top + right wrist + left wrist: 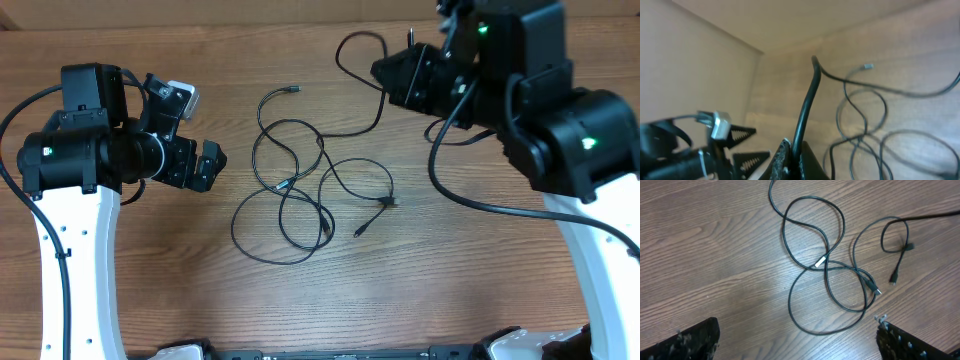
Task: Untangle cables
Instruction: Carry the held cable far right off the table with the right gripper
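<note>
Right gripper clamps one cable; left gripper stands spread wide.

- Thin black cables lie in overlapping loops mid-way across the brown wooden desk, between the two arms.
- Left gripper sits just left of the tangle, not touching it.
- Right gripper sits behind and right of the tangle, fingers pinching one strand that leads back to the loops.
- Two plug ends lie at the tangle's right front and one at its back.
</note>
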Tool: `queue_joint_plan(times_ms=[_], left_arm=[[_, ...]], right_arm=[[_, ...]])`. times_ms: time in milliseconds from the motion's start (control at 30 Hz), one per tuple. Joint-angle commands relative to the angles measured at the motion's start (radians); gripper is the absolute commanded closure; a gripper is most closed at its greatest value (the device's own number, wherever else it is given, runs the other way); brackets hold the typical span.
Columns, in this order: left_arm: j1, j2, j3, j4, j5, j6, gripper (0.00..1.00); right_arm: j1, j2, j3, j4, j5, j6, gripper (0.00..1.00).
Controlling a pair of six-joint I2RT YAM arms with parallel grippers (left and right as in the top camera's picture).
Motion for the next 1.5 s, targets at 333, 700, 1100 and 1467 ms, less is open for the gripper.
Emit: queue_joint_plan(times_ms=[333,700,1100,1467], left_arm=[[0.005,-0.001,0.008,-0.002,0.015,0.011,0.01],[0.005,-0.001,0.008,-0.002,0.015,0.011,0.00],[0.005,-0.001,0.008,-0.002,0.015,0.011,0.00],[0.005,-0.001,0.008,-0.002,0.015,0.011,0.00]], right_arm=[[-0.189,-0.027,0.080,0.130,0.003,0.023,0.96],[-0.399,-0.027,0.079,0.158,0.249,0.018,0.96],[-0.694,-0.026,0.079,0.157,0.495,0.019,0.96],[-0.948,-0.026,0.077,0.078,0.664,0.019,0.96]])
